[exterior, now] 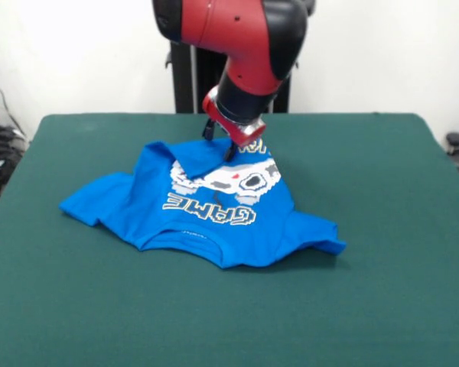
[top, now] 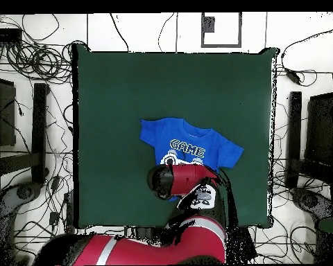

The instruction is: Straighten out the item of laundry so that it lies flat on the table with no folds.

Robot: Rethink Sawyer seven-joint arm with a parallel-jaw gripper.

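— Blue cloth is what I see first: the item of laundry (exterior: 214,210), a small bright blue T-shirt, lies crumpled right under the claw (exterior: 219,144) and spreads from it toward the front of the worktop (exterior: 382,290). Do you agree on where it sits?

— Yes. From above, the shirt (top: 190,144) sits around the middle of the dark green worktop (top: 114,104), with green felt showing on every side of it. The red and black arm (top: 186,181) covers the part of the shirt nearest the claw in that view.

— How does the claw stand?

— Its dark tips come down onto a raised fold of blue fabric at the shirt's far edge. They do not pinch that fold; the claw is open.

— And the shirt's lie?

— Not flat. A flap is turned over just below the claw, partly covering the print. The white "GAME" lettering (exterior: 210,208) shows in front of the claw, with the pixel controller print between the two. One sleeve reaches out to each side of the claw.
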